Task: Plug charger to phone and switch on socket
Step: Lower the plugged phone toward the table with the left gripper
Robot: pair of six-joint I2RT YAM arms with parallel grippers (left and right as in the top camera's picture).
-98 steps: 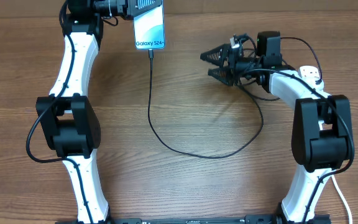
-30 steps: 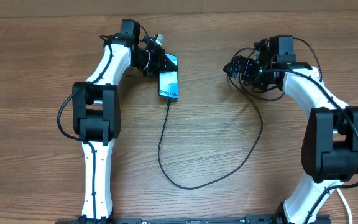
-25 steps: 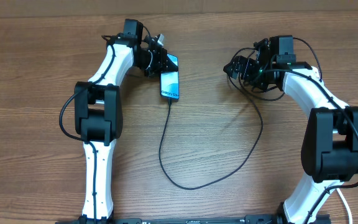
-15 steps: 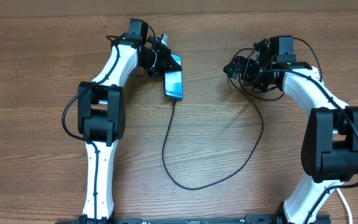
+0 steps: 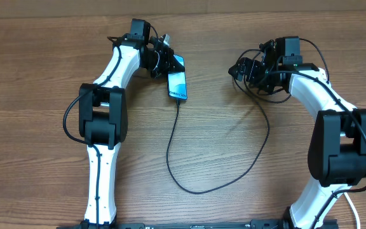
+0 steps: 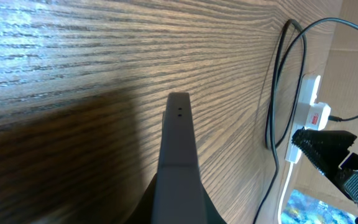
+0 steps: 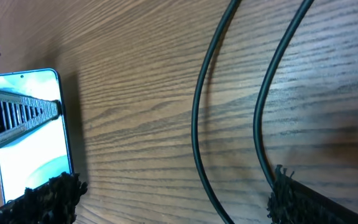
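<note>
The phone [image 5: 178, 84] is a slim, rigid slab with a glossy lit screen and smooth dark edges. It looks light but slippery and easy to crack, so I judge it best pinched across its flat faces near 1 end with modest force. It sits far-centre over the bench [image 5: 43, 76], and I cannot tell whether it touches the wood. The left gripper [image 5: 170, 63] has its jaws closed on the phone's far end, with 1 ribbed finger [image 7: 17, 115] lying across the glass. The charger [image 5: 168, 152] is thin, black, rubbery and limp. Its tip meets the phone's near end, apparently seated, and the slack loops near, then runs right. It will drag and kink, so it is better held by the connector or plug than mid-length. The right gripper [image 5: 236, 70] has its jaws spread wide and holds nothing, and 2 cable strands pass between its toothed pads [image 7: 42, 199]. The socket [image 6: 309, 93], a hard white plastic strip at far right, shows a red-marked switch [image 6: 319, 115] that probably needs a firm fingertip press.
</note>
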